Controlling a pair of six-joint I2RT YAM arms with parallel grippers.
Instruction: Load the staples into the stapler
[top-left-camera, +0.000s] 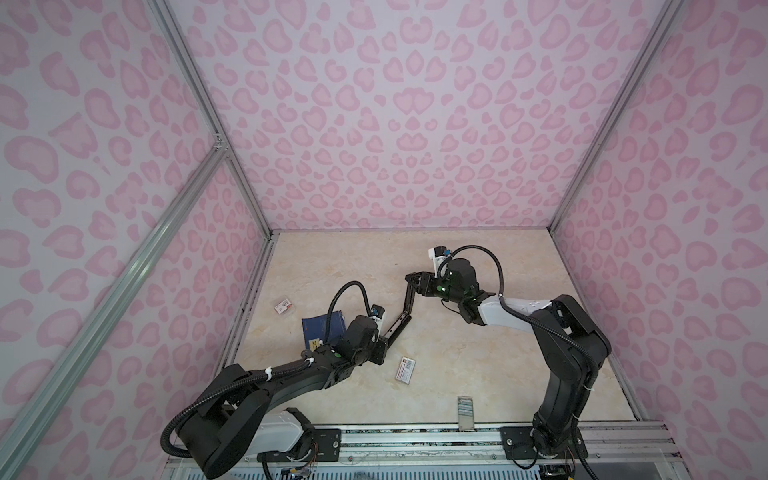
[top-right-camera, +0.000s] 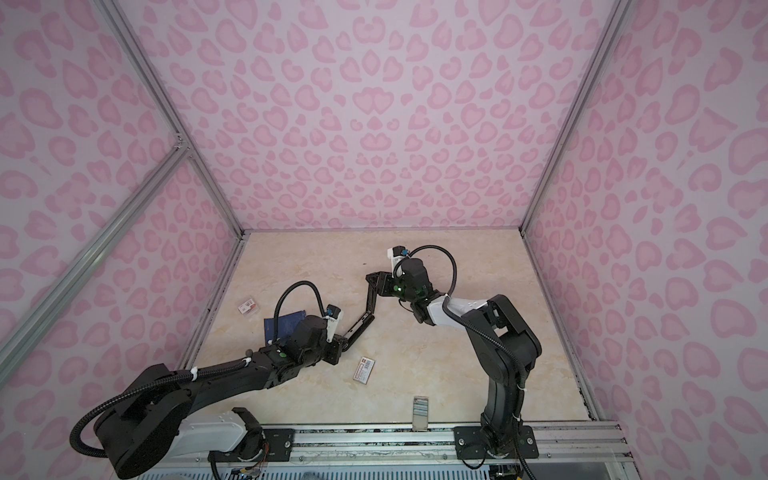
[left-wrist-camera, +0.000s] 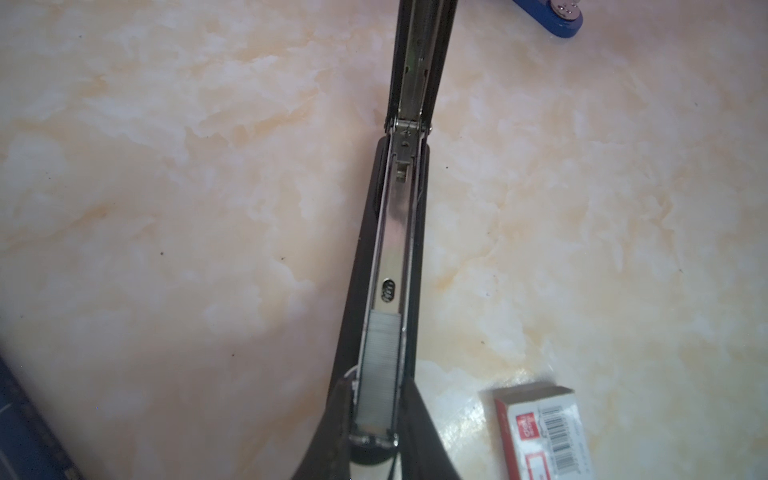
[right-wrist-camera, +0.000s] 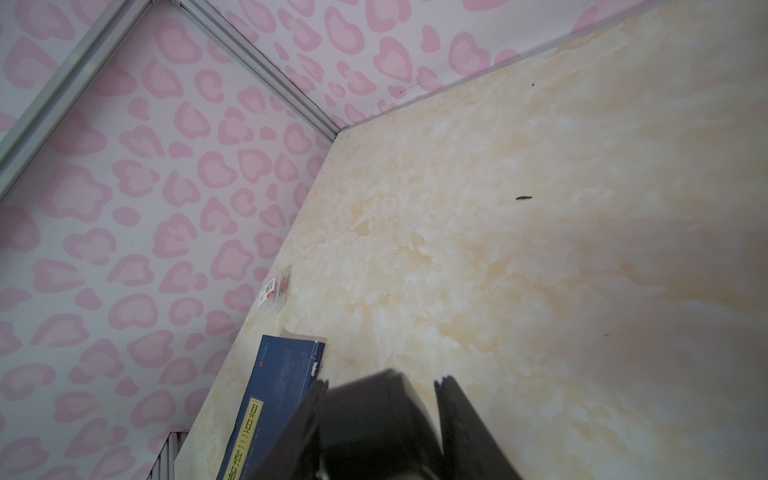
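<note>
Seen in left wrist view only: staples lying in open stapler channel, at the end clenched by left gripper. Seen in right wrist view alone: right gripper slack, jaws parted, gap beside raised lid.

The table has a cream, marble-look top, smooth and glossy enough to throw back pale patches of light. On it the stapler has a matt black body that looks like plastic, with a bright, polished metal channel down its middle. In that channel the staples are a duller grey metal, finely ribbed across. Just beside the stapler lies a cardboard box of white and red printed card with a slight sheen. Apart from the stapler, a blue part of the right arm looks glossy, with a shiny metal stud. The blue box on the stapler's other side looks like matt card. The walls behind the stapler are a flat, matt print, edged with brushed silvery metal rails.
</note>
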